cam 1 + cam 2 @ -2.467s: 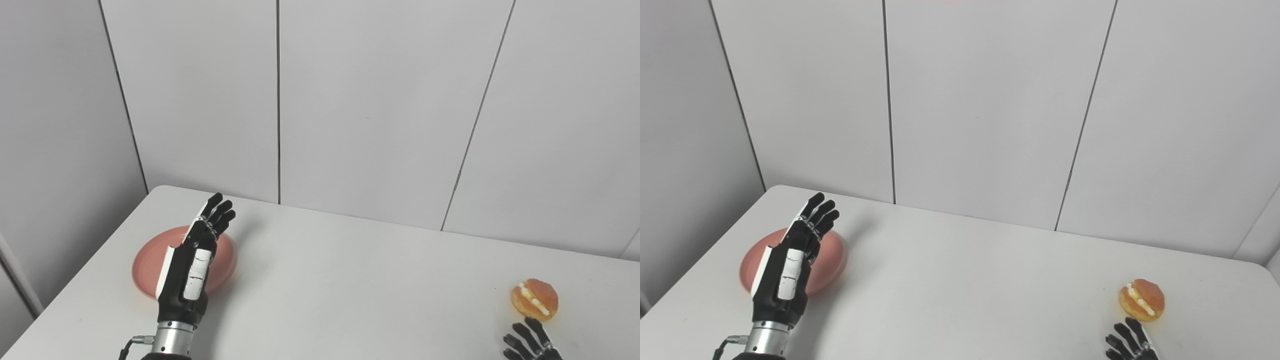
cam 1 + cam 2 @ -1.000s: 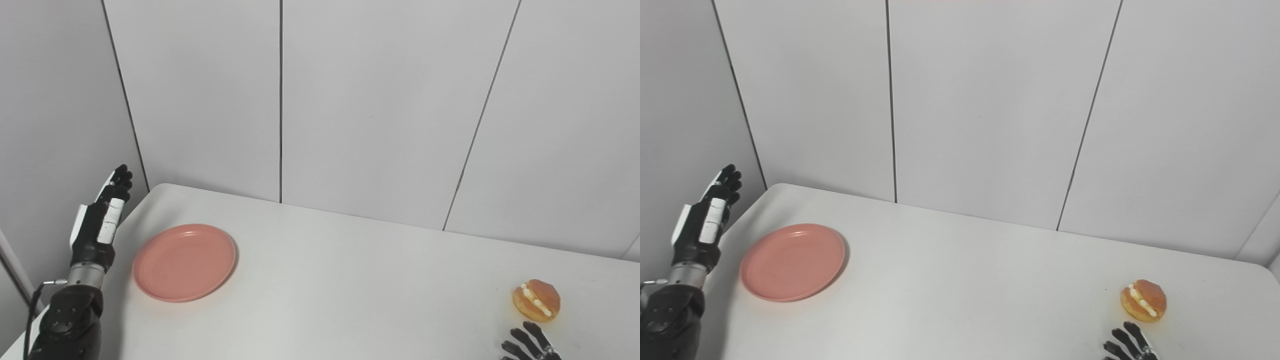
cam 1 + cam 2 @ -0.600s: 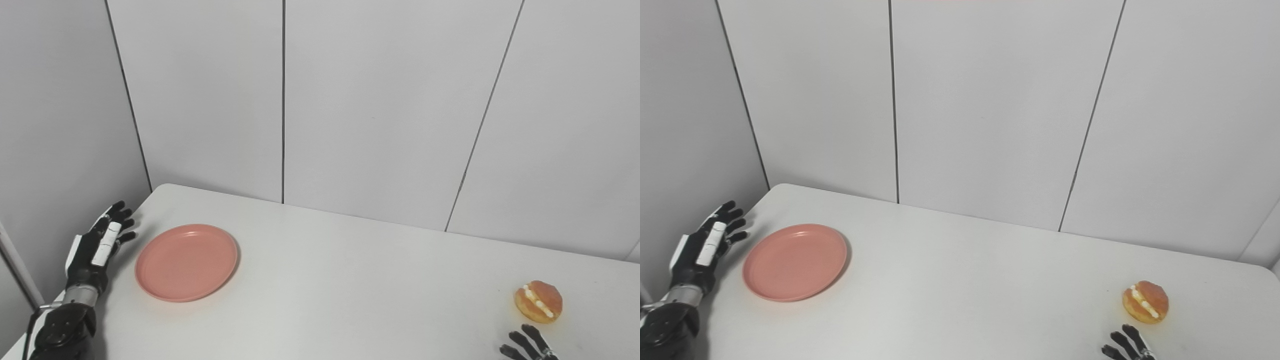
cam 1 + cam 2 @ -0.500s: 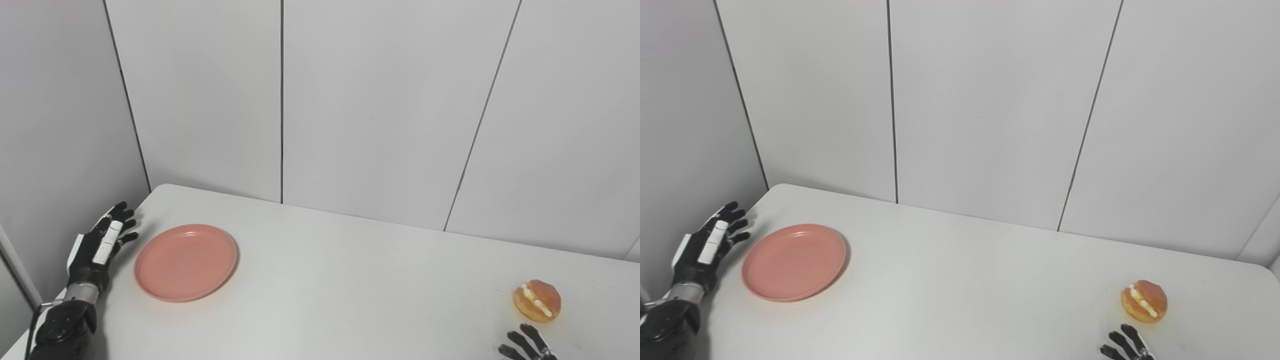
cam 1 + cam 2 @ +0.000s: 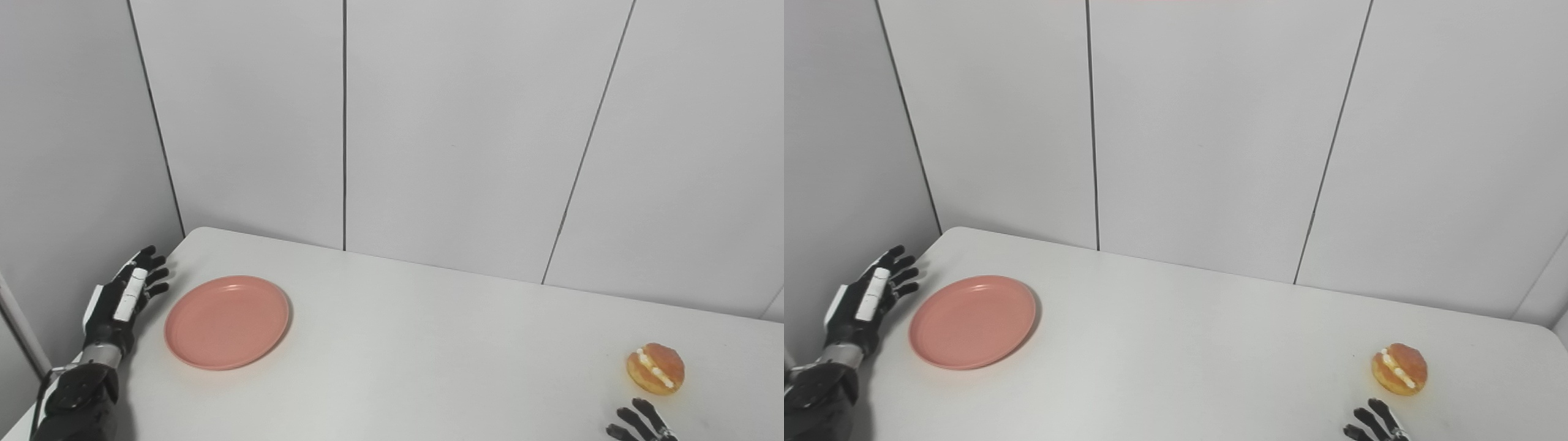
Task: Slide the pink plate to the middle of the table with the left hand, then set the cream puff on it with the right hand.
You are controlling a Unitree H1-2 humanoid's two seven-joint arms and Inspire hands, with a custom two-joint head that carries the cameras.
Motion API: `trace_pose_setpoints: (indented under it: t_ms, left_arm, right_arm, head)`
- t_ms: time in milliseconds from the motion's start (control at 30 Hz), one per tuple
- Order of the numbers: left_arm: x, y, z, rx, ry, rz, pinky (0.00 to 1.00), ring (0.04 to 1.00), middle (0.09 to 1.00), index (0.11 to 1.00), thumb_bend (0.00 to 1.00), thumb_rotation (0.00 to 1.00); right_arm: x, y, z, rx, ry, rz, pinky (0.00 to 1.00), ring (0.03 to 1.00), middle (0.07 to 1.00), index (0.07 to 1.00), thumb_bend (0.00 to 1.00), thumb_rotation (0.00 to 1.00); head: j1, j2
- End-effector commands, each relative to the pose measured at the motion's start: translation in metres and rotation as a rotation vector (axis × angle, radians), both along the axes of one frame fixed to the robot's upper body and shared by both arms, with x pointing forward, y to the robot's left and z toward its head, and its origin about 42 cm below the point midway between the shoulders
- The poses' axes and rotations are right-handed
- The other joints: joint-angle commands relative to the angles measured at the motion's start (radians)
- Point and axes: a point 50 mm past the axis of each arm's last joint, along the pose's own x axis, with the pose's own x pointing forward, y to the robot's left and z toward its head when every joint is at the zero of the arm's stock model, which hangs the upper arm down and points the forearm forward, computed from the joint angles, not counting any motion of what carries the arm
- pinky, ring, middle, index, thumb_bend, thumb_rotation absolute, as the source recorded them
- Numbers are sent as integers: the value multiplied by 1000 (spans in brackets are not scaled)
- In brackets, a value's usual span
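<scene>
now the left hand (image 5: 119,298) spreads its fingers (image 5: 152,274) wide, empty, at the frame's left just beside the pink plate (image 5: 226,321); lower right, the right hand (image 5: 640,422) shows splayed fingers near the cream puff (image 5: 655,368) on the worktop (image 5: 429,349).

A round pink plate (image 5: 226,322) lies flat and empty at the lower left of the frame. The cream puff (image 5: 655,368), golden with a white cream seam, sits at the lower right, well apart.

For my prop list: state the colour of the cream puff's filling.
The cream puff has a white filling between golden-orange halves, clearest in the left eye view.
</scene>
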Motion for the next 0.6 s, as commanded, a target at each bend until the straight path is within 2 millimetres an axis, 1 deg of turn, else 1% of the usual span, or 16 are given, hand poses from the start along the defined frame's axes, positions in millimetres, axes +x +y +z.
trace_pose_setpoints:
  t_ms: [0, 200, 367, 467, 567]
  left_arm:
    - [3, -9, -10, -27, 43, -22, 785, 860, 870, 873, 1000, 799]
    - [9, -25, -10, -6, 33, -73, 796, 873, 865, 860, 1000, 794]
    - [13, -39, -11, 35, 32, -103, 784, 895, 895, 870, 1000, 812]
    - [13, -44, -12, 51, 32, -110, 827, 912, 920, 902, 1000, 831]
    - [13, -49, -13, 73, 30, -120, 846, 922, 924, 910, 979, 838]
  right_arm:
    - [-29, 5, -36, 29, 143, -18, 738, 782, 846, 881, 795, 1000]
    - [-29, 7, -36, 28, 145, -18, 741, 786, 848, 885, 786, 1000]
    - [-29, 8, -36, 30, 145, -18, 744, 783, 847, 885, 783, 1000]
    - [-29, 9, -36, 31, 143, -19, 737, 778, 841, 877, 781, 1000]
    - [-29, 9, -35, 29, 145, -19, 733, 777, 840, 877, 783, 1000]
  head:
    - [0, 2]
    - [-4, 3]
    - [-10, 5]
    - [-12, 7]
    - [-16, 8]
